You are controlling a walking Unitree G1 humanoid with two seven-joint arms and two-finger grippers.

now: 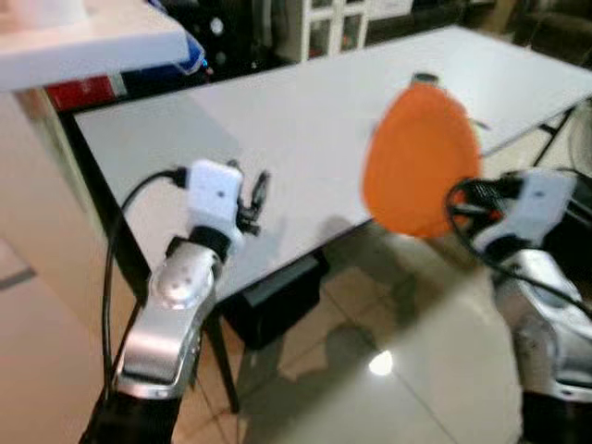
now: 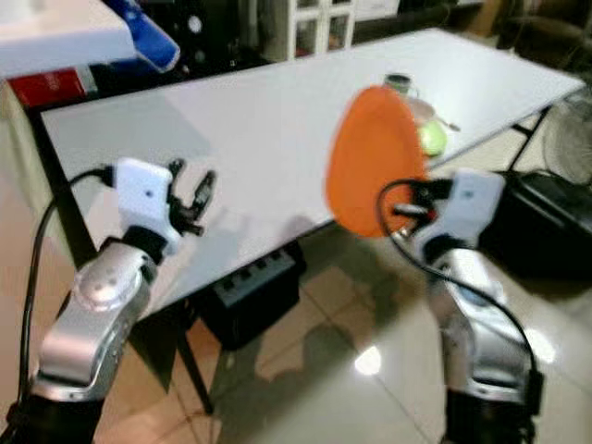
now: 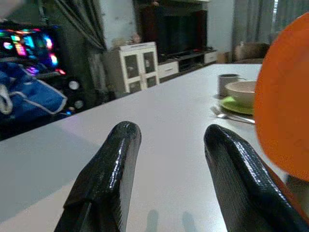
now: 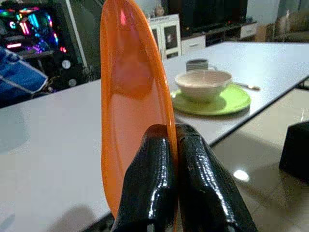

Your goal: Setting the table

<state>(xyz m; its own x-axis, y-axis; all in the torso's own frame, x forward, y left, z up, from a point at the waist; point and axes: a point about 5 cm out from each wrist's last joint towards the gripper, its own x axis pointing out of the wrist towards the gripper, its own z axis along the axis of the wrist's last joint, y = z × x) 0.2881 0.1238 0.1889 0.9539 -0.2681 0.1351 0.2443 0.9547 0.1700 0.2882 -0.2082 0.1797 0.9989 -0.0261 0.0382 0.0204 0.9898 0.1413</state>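
Gripping an unmarked orange plate (image 4: pixel 126 111) on edge, right hand (image 4: pixel 175 133) nears table (image 1: pixel 305 139); left hand (image 3: pixel 166 140) open.

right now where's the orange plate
The orange plate is held on edge in the right gripper, above the near edge of the white table, just short of the green plate with its bowl.

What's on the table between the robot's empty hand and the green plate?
A fork: in the left wrist view, bare white table runs from the open left gripper to the fork beside the green plate, where a bowl rests.
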